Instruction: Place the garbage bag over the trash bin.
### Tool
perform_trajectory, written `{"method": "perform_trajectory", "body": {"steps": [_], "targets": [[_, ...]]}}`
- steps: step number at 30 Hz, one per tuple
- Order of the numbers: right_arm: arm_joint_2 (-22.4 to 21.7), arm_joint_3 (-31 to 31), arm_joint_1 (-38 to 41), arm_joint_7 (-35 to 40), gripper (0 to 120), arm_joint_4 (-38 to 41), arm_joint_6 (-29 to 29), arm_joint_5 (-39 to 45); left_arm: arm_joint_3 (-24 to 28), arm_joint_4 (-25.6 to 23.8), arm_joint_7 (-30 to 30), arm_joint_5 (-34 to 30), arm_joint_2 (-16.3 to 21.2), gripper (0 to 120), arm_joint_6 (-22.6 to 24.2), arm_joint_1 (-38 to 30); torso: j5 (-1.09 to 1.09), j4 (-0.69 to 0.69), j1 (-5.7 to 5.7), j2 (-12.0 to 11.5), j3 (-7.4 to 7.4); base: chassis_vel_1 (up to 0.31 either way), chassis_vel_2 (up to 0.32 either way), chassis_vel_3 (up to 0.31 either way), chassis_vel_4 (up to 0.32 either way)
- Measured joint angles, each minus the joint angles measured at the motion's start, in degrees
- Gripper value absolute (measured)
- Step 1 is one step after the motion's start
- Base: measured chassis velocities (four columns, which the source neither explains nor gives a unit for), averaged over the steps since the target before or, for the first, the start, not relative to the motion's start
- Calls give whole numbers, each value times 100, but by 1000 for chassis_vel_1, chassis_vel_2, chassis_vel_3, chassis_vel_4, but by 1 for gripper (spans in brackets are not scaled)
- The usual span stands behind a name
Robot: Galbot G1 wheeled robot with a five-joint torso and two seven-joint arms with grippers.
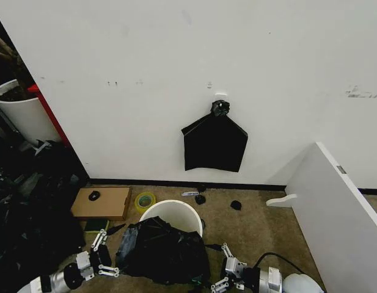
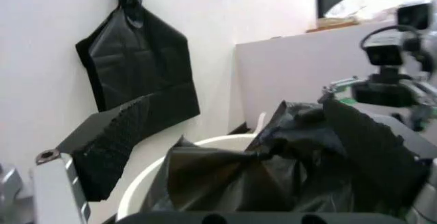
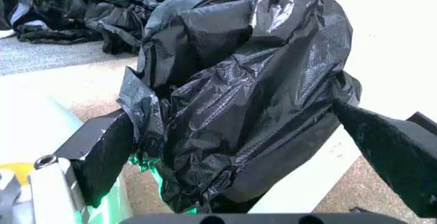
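Garbage bag [image 1: 164, 250] bunched over trash bin [image 1: 176, 215] near rim. Both end effectors, left [image 1: 106, 253] and right [image 1: 225, 268], spread wide, gripping nothing; unheld film may slide off.

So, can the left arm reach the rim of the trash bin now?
Probably yes. The left gripper sits beside the trash bin, and the far rim is bare; the garbage bag covers the near side.

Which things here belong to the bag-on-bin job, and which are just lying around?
Job: garbage bag, trash bin, left tool, right tool.

Lying about: hanging black bag, cardboard box, tape roll, white board.
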Motion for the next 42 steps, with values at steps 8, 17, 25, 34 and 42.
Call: {"method": "perform_trajectory", "body": {"steps": [8, 17, 25, 34, 42], "targets": [[-45, -9, -9, 8, 100, 22, 16, -53, 802, -938, -1371, 1365, -508, 100, -83, 121, 1, 0, 0, 0, 0, 0, 0, 0, 0], [44, 49, -61, 116, 100, 90, 265, -502, 910, -922, -2141, 2783, -441, 100, -10, -468, 0, 1, 0, 0, 0, 0, 0, 0, 0], [23, 28, 85, -96, 100, 96, 400, -583, 1021, -654, -2402, 3572, -503, 100, -179, -764, 0, 3, 0, 0, 0, 0, 0, 0, 0], [58, 18, 61, -244, 100, 96, 511, -374, 1390, -60, -3143, 4049, -769, 100, -439, -1211, -1, 0, 0, 0, 0, 0, 0, 0, 0], [54, -5, 68, -522, 100, 82, 509, 241, 1621, 224, -3255, 4140, -1052, 100, -558, -1344, 0, 0, 0, 0, 0, 0, 0, 0, 0]]}}
